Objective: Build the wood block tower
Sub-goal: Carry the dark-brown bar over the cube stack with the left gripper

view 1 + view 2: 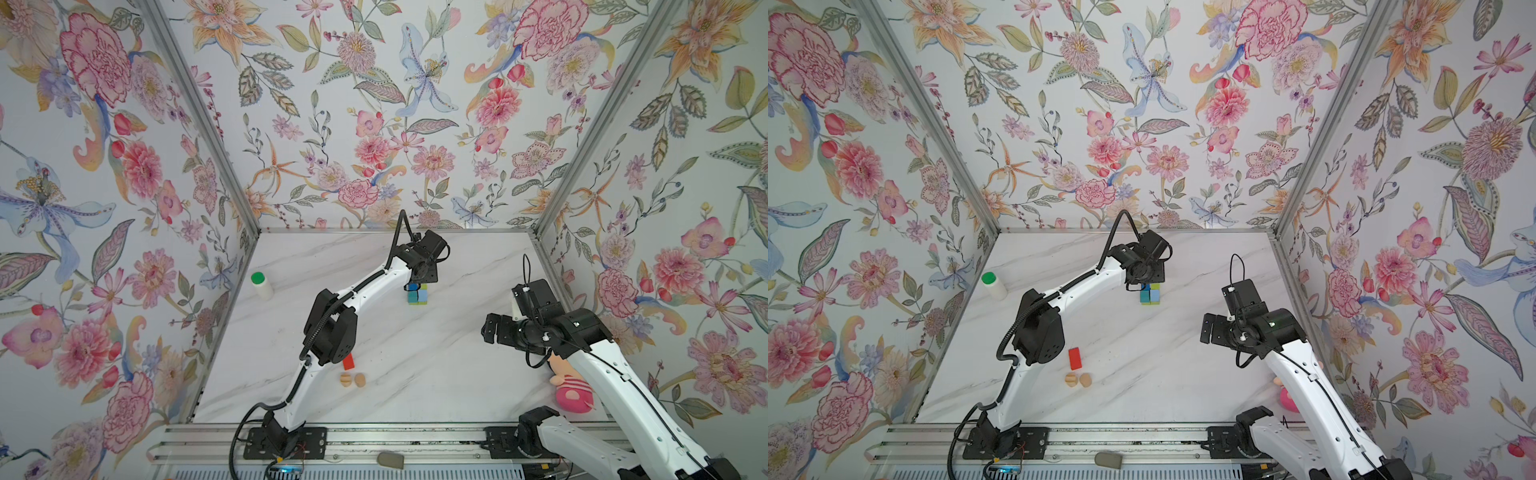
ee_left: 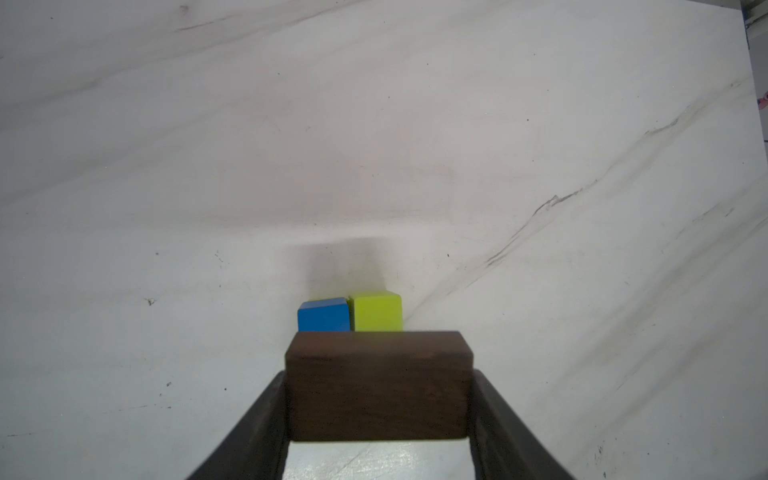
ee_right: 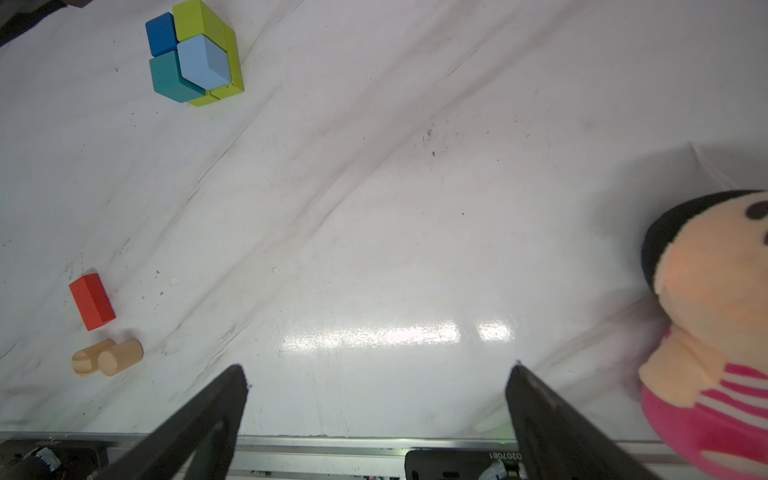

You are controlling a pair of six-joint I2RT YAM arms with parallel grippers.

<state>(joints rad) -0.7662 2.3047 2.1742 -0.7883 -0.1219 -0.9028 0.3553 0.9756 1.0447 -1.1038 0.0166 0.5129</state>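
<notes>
Right gripper (image 3: 378, 370) stands spread and empty, well apart from the cube cluster (image 3: 195, 54). Left gripper (image 2: 379, 399), the nearer, pinches the dark-brown oblong (image 2: 378, 365) by its ends, long axis jaw to jaw, directly over that cluster; contact undetermined.

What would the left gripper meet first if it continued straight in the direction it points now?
The left gripper, shut on the dark-brown block, points at the blue cube and lime-green cube; the held block would probably touch them first. The gap is unclear from the wrist view.
</notes>
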